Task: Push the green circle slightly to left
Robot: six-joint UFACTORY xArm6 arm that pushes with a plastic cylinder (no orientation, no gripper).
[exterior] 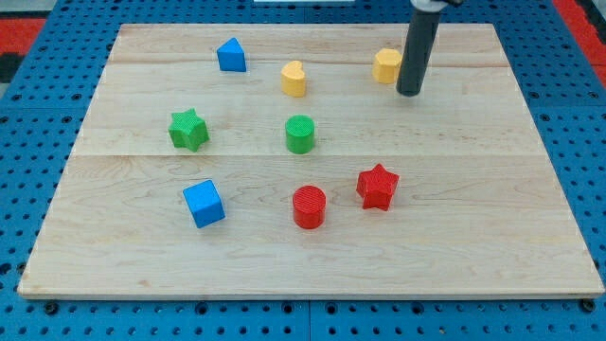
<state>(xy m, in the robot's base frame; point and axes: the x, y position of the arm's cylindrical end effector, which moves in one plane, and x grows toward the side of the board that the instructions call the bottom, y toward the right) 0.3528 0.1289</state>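
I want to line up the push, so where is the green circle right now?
The green circle sits near the board's middle, between the green star on the view's left and my tip, up to its right.

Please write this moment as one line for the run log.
my tip: beside yellow block | green circle: untouched, down-left of tip | contact: none

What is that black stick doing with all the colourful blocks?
That stick is a robot arm's rod, and it pushes blocks around the wooden board. Its job is to nudge the green circle a little to the view's left. Right now my tip is touching nothing green: it sits near the view's top right, just beside a yellow block. The green circle stands in the middle, with the green star further to the view's left, so the push has not started yet.
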